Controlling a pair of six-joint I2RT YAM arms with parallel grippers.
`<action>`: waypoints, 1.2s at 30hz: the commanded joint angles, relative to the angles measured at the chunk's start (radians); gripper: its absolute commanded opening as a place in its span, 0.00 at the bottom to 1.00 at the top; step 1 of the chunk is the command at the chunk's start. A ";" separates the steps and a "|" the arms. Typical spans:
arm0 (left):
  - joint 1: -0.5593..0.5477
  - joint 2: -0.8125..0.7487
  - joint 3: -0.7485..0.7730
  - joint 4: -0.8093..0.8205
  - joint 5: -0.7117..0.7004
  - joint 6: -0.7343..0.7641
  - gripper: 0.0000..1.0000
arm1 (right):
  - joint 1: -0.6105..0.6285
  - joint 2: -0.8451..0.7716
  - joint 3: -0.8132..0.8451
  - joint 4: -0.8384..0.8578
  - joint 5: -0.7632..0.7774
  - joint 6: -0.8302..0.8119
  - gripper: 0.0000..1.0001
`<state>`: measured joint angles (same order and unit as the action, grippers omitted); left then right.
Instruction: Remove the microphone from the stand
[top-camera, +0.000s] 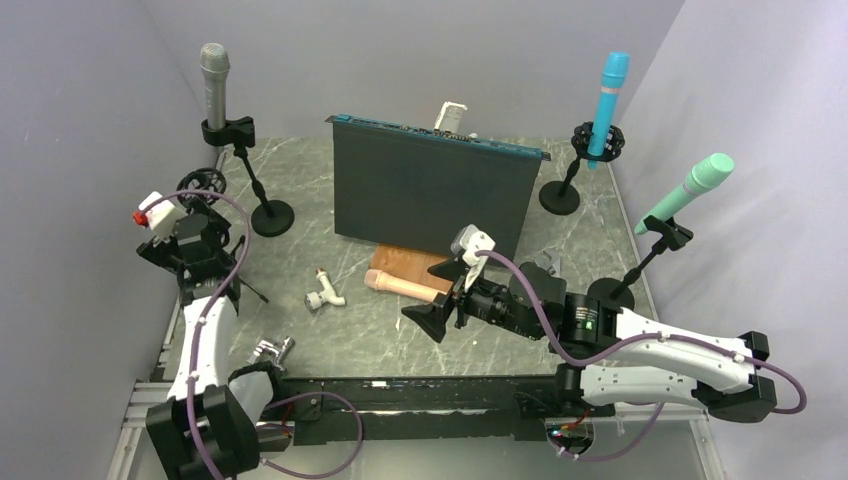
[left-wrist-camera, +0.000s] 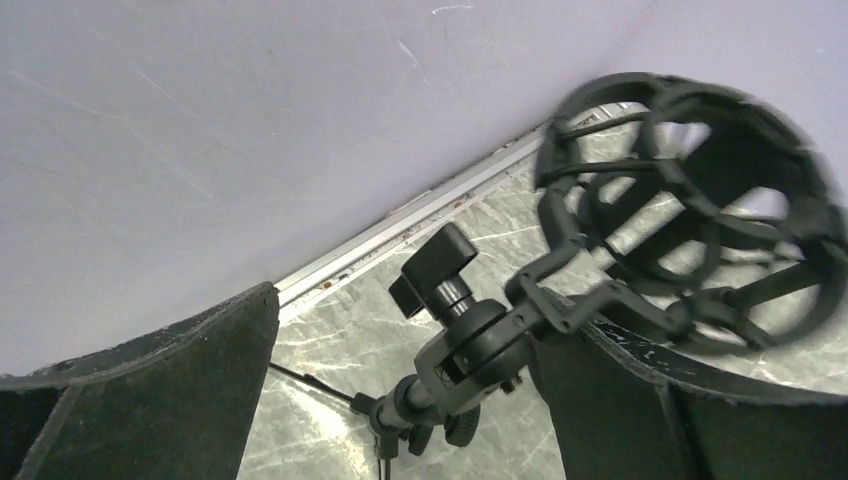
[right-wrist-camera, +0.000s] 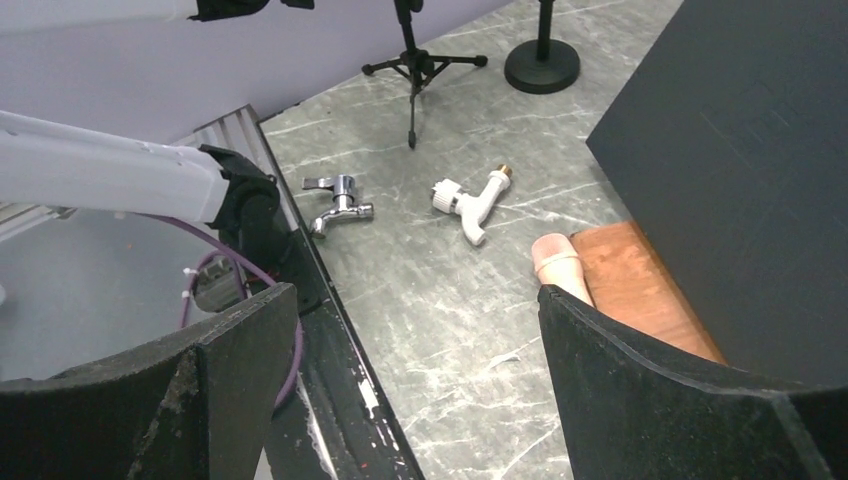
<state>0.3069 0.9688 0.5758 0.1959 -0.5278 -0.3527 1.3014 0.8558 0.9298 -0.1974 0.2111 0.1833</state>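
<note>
Marbled grey stone-look table (top-camera: 400, 340) with a soft sheen, matt black plastic shock mount (left-wrist-camera: 690, 322) at right of the left wrist view, bright polished chrome tap (right-wrist-camera: 335, 205), smooth white plastic tap (right-wrist-camera: 465, 200), reddish wooden board (right-wrist-camera: 640, 285), matt dark panel (right-wrist-camera: 740, 150), silvery metallic microphone (top-camera: 214, 75) upper left

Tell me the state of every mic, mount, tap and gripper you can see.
Grey microphone: mounted, upright.
Blue microphone: mounted, nearly upright.
Green microphone: mounted, tilted.
Tripod shock mount: empty.
Left gripper: jaws open, holding nothing.
Right gripper: jaws open, holding nothing.
White tap: lying flat.
Chrome tap: lying flat.
</note>
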 joint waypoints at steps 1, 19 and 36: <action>0.003 -0.079 0.119 -0.278 0.009 -0.112 0.99 | 0.000 0.006 0.062 0.053 -0.037 -0.004 0.92; 0.003 -0.316 0.374 -0.514 0.628 -0.111 0.96 | 0.000 -0.001 0.046 0.040 -0.024 -0.002 0.92; 0.004 0.161 0.814 -0.206 0.864 0.050 0.99 | 0.001 -0.209 -0.010 -0.106 0.134 0.052 0.93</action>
<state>0.3069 1.0447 1.2377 -0.1009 0.3172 -0.3859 1.3010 0.6933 0.9325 -0.2695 0.2821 0.2123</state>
